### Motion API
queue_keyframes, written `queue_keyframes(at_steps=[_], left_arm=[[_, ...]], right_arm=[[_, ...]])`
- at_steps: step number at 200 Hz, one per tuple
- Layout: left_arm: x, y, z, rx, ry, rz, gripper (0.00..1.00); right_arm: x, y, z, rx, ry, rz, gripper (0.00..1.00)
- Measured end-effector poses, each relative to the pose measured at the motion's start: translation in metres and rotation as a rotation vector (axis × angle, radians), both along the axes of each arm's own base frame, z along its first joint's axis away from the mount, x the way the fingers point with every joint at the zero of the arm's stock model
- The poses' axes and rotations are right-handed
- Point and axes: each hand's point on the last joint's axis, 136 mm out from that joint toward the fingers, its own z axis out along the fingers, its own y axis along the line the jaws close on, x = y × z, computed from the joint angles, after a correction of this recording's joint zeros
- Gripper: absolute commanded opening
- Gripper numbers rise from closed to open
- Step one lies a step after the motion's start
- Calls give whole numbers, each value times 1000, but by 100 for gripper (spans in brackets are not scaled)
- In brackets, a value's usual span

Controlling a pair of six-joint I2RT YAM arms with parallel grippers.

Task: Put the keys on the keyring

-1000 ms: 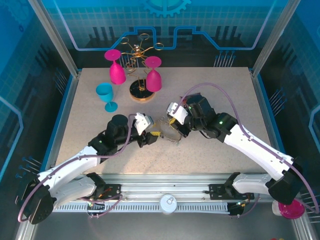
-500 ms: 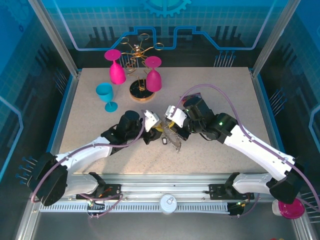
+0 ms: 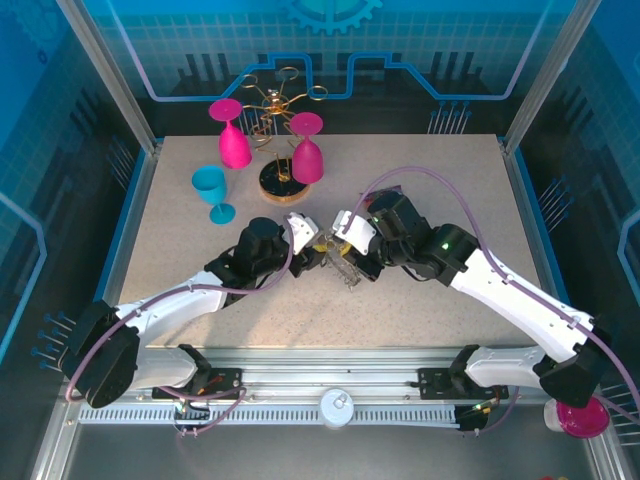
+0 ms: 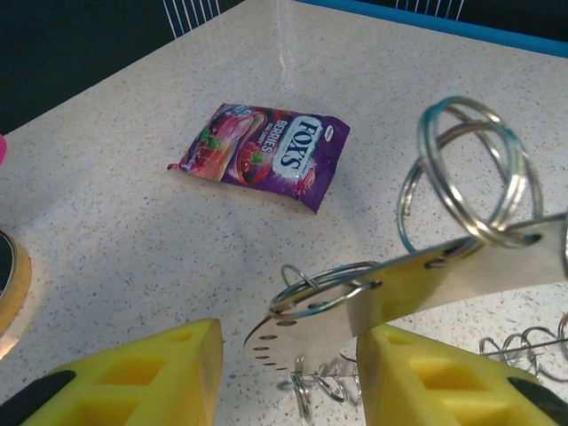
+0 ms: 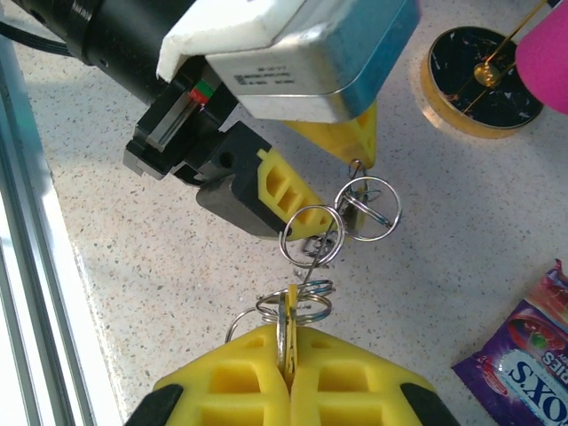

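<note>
The left hand (image 4: 291,346) stands released, its yellow fingers (image 4: 151,377) apart on either side of the rim of the keyring (image 4: 417,282), clamping nothing that I can see. The keyring is held clear of the desk (image 3: 440,200), roughly over its middle, between the two hands. The right hand (image 5: 288,333) is clenched on the opposite edge of the flat plate, which runs edge-on between its fingertips.

I take the step to be catching one of the wire loops (image 4: 486,231) at the rim so that a key can go on. To do it well, I'd say the left hand should come in level with the plate, slowly, and close on a single loop, not a bunch, since they overlap and look springy. The right hand needs a firm clamp and a steady plate, or the loop may swing off the fingers.

Counting from the left: one turquoise goblet (image 3: 211,188), two pink goblets (image 3: 233,145), one gold wire rack (image 3: 280,182) between them, two hands, one keyring and one sweet packet (image 4: 266,153). The loops overlap too much to count.
</note>
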Motion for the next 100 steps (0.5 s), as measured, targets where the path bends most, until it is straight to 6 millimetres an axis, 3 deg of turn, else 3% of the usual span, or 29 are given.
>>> queue_keyframes(at_steps=[68,100], left_arm=[[-50,0,21,-112,-46,-153,39],[-62,-4,32,-161,-66,-179,38]], right_arm=[[8,-1,-6,-11,15,-49,0],[12,2,-8,2,33,-76,0]])
